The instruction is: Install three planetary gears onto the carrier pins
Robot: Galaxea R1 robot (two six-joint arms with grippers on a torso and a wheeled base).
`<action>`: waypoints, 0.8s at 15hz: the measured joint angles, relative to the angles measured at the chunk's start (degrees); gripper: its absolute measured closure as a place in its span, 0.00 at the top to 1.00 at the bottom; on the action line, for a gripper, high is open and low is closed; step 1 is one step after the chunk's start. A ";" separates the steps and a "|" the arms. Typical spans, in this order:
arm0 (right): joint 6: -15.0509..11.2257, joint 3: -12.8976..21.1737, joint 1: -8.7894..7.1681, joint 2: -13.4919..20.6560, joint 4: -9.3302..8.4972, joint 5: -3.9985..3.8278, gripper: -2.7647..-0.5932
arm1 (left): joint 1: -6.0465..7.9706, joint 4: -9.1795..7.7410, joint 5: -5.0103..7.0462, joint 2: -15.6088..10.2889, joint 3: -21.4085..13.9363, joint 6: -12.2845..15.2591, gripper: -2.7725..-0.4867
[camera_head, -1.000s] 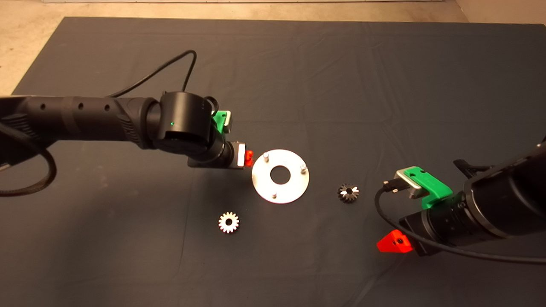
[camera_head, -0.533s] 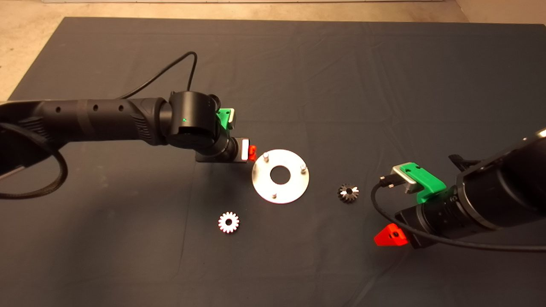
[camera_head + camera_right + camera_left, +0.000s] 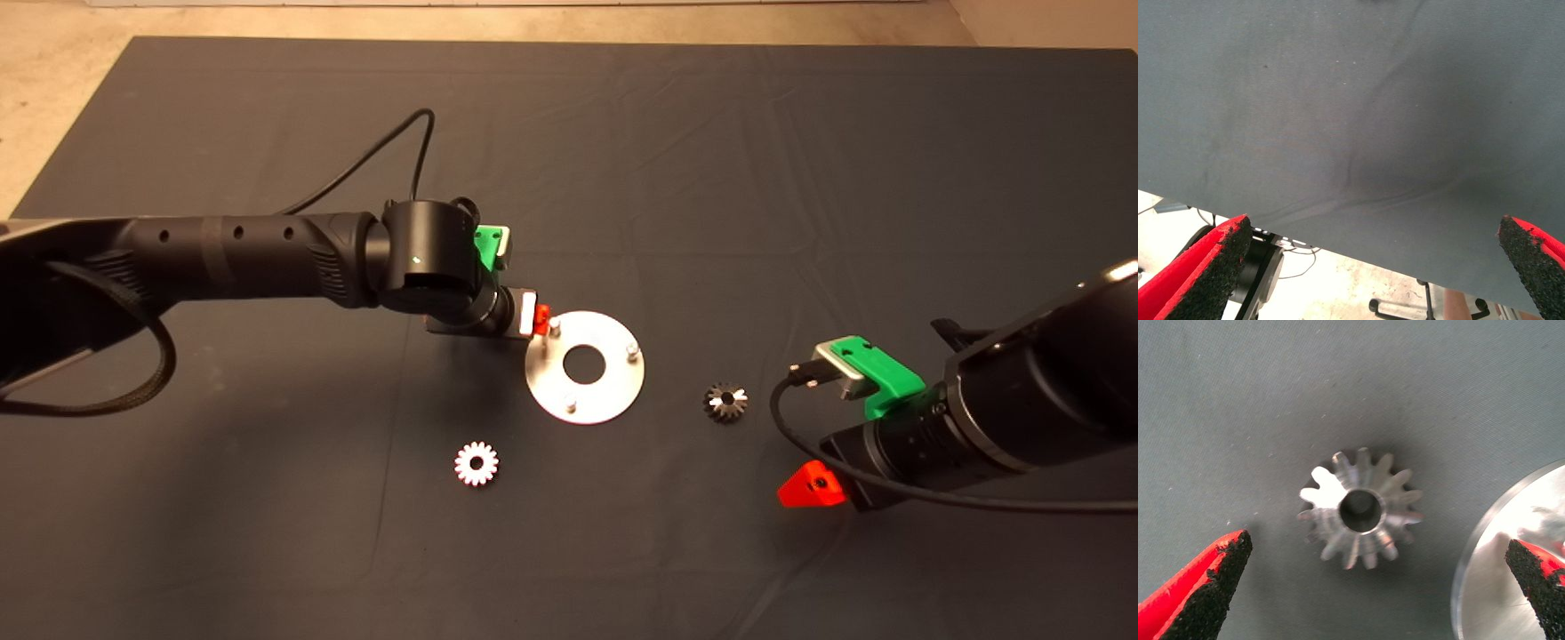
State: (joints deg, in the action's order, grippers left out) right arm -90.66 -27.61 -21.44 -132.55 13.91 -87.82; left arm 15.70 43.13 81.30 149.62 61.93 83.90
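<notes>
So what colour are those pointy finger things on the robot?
Red, with black pads; the left wrist view shows it best.

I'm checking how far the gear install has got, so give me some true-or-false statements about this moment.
1. All three carrier pins on the round plate are bare. True.
2. The left gripper is clamped on a planetary gear. False: its fingers are wide open, with a gear lying on the mat between them.
3. That gear rests on the plate. False: it lies on the mat beside the plate's rim.
4. Two more gears lie on the mat, one nearer than the plate, one towards the right arm. True.
5. The right gripper holds a gear. False: it is open and empty.
</notes>
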 joint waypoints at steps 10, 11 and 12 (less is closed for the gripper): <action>0.01 -0.09 0.72 0.02 0.01 -0.07 1.00 | -0.29 0.24 -1.08 -0.09 3.25 -2.61 0.92; 0.01 -0.11 0.91 0.02 0.01 -0.07 1.00 | -0.29 0.22 -1.43 -0.09 3.25 -2.61 0.90; 0.01 -0.11 1.11 0.02 0.01 -0.02 1.00 | -0.29 0.22 -1.45 -0.09 3.25 -2.61 0.89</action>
State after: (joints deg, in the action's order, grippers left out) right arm -90.65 -27.72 -20.33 -132.52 13.92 -87.85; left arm 15.41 43.35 79.85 149.53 65.18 81.29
